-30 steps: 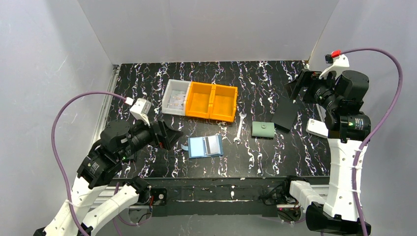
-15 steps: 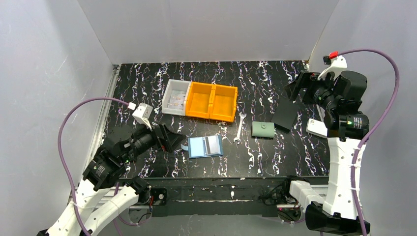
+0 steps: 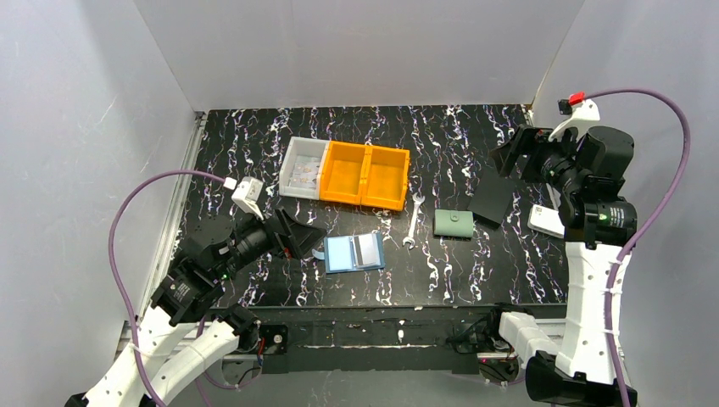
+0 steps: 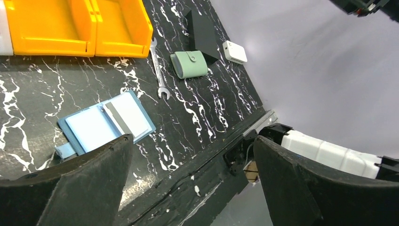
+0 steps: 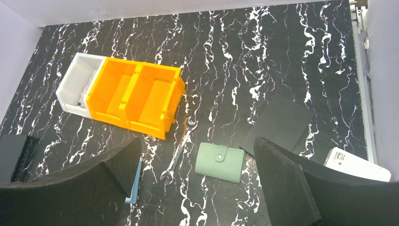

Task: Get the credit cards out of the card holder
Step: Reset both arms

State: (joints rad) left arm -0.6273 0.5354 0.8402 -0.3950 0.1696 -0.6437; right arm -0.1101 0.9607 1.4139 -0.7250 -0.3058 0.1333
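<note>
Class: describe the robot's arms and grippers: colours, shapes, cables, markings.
The left arm and right arm have white lower links and black upper joints. A purple cable loops to each white wrist camera mount; the right mount has a red cap. The left gripper and right gripper have black wedge-shaped fingers.

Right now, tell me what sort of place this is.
Likely a robot test cell: grey walls box in a black marbled table holding staged props, orange bins and a blue card holder.

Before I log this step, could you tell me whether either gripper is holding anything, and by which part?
Nothing is held. The left gripper and the right gripper are both open and empty; the holder lies open, clear of both.
</note>
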